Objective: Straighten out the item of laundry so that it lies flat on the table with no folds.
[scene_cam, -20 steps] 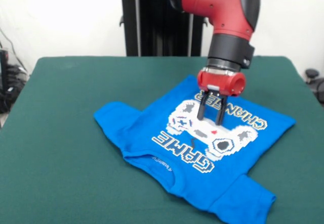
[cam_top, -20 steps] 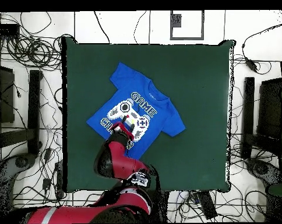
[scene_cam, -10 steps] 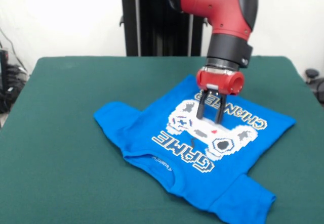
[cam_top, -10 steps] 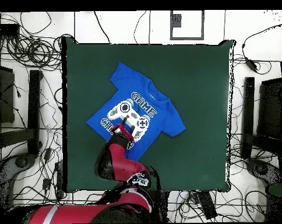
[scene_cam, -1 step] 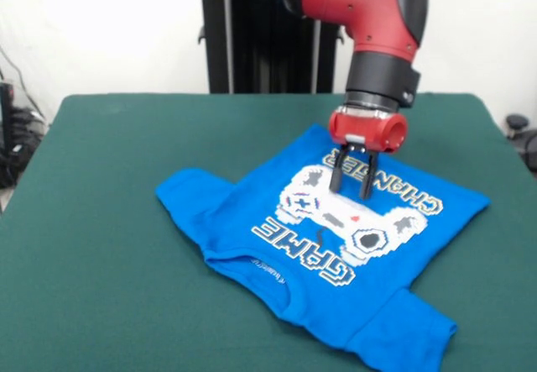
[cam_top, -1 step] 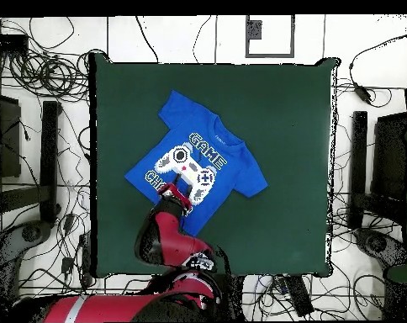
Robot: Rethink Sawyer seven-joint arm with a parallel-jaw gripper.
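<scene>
The item of laundry (scene_cam, -1 step: 323, 238) is a bright blue T-shirt lying print side up on the green table (scene_cam, -1 step: 109, 221), with a white game controller and "GAME CHANGER" showing. One sleeve spreads to the left and the other toward the near edge, with slight wrinkles near the collar. My gripper (scene_cam, -1 step: 351, 192) hangs open just above the controller print, with nothing between its fingers. In the overhead view the gripper (cam_top, -1 step: 181, 187) is over the lower edge of the shirt (cam_top, -1 step: 215, 156), left of the middle of the table (cam_top, -1 step: 282, 126).
A black pedestal (scene_cam, -1 step: 252, 44) stands behind the table. In the overhead view, tangled cables (cam_top, -1 step: 39, 67) and black stands (cam_top, -1 step: 49, 160) surround the table on the floor. Bare green cloth stretches wide around the shirt.
The gripper has shifted slightly over the shirt's print, staying at about the same height. It stays open, and the shirt has not moved.
</scene>
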